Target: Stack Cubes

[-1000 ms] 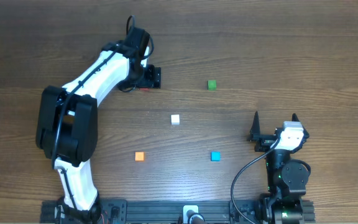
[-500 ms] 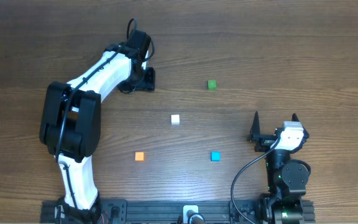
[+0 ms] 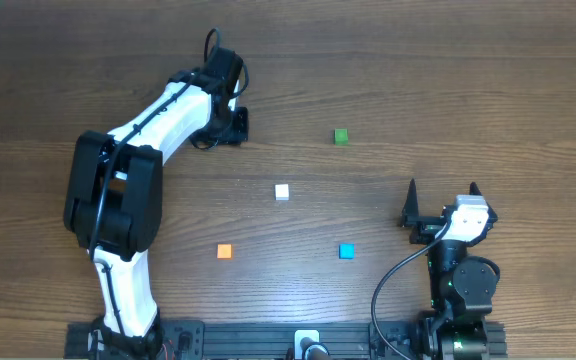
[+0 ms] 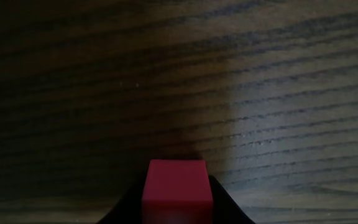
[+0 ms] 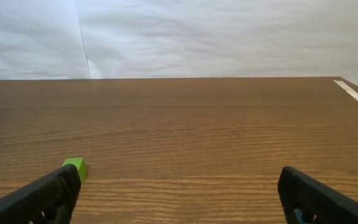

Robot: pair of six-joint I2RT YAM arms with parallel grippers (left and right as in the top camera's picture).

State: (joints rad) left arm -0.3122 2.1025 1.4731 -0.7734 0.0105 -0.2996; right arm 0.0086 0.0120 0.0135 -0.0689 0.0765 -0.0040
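your left gripper pinches the red cube at the far left; the white cube, nearest stacking base, lies rightward and closer to the arm bases; your right gripper sits wide open, empty

Red cube was clamped upright in the left gripper. Green cube, white cube, orange cube and blue cube lay well apart from it.

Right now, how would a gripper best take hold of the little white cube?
Probably by two opposite side faces of the white cube, coming straight down: it sits flat on the table with bare wood all round it.
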